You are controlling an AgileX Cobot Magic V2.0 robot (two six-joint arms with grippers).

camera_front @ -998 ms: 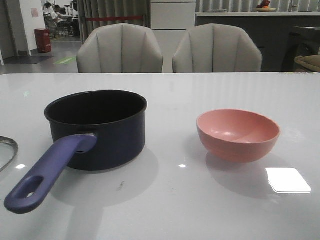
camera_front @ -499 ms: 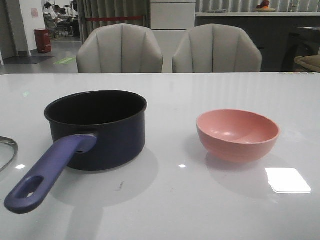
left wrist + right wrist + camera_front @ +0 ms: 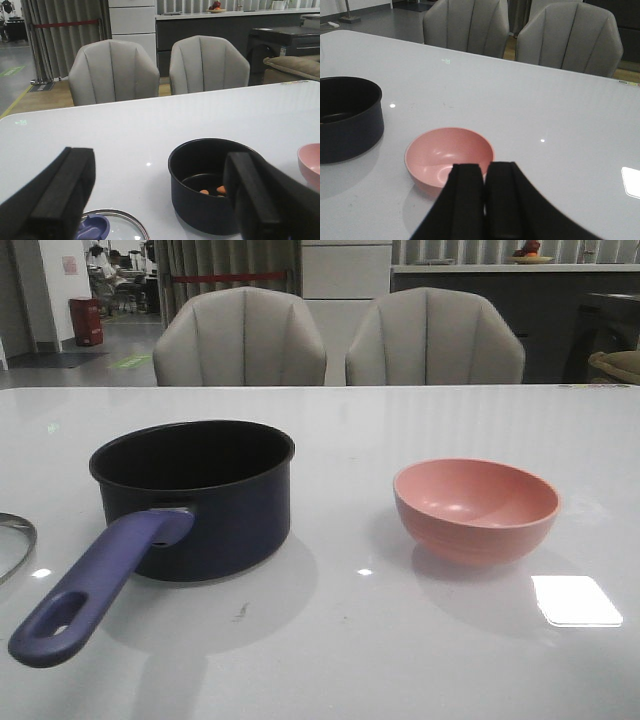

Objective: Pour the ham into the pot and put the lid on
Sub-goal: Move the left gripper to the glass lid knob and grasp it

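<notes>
Left wrist view is showing me the left gripper (image 3: 160, 200) spread wide and holding nothing, hanging above the round dark glass lid with steel rim and blue knob (image 3: 107, 227), lying by the white table's (image 3: 340, 640) left edge. A few small orange-pink ham slices (image 3: 212, 190) are sitting inside the dark navy saucepan with purple-blue handle (image 3: 190, 495); the pink round bowl (image 3: 476, 508) looks emptied. The right gripper (image 3: 484, 200) is pinched closed on nothing. I'm judging the lid rigid, breakable, slick-rimmed; the knob is the place to grip.
</notes>
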